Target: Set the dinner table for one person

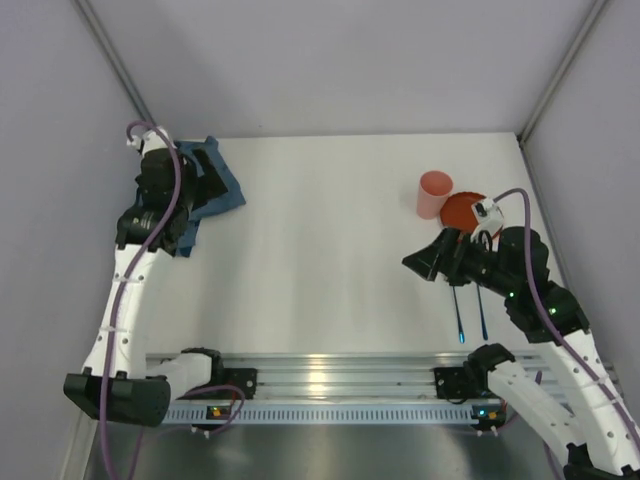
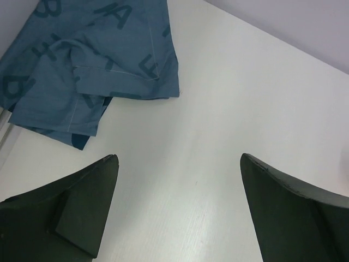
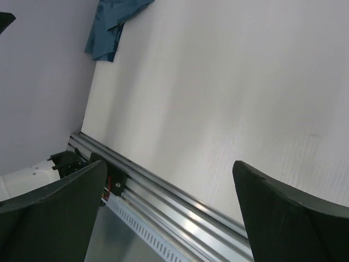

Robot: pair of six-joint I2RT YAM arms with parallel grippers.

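The dinner table (image 1: 320, 250) is a large plain white top. A dark blue lettered cloth placemat (image 1: 218, 185) lies crumpled at its far left; it also shows in the left wrist view (image 2: 92, 60) and the right wrist view (image 3: 112, 22). My left gripper (image 1: 199, 188) (image 2: 179, 158) is open and empty over bare table just beside the cloth. My right gripper (image 1: 417, 262) (image 3: 169, 164) is open and empty, pointing left above the table. A pink cup (image 1: 435, 193), a red plate (image 1: 462, 212) and two blue-handled utensils (image 1: 470, 310) lie at the right, behind and under the right arm.
A metal rail (image 1: 320, 375) (image 3: 163, 202) runs along the table's near edge with both arm bases on it. Grey walls close in the left, back and right sides. The right arm partly covers the plate.
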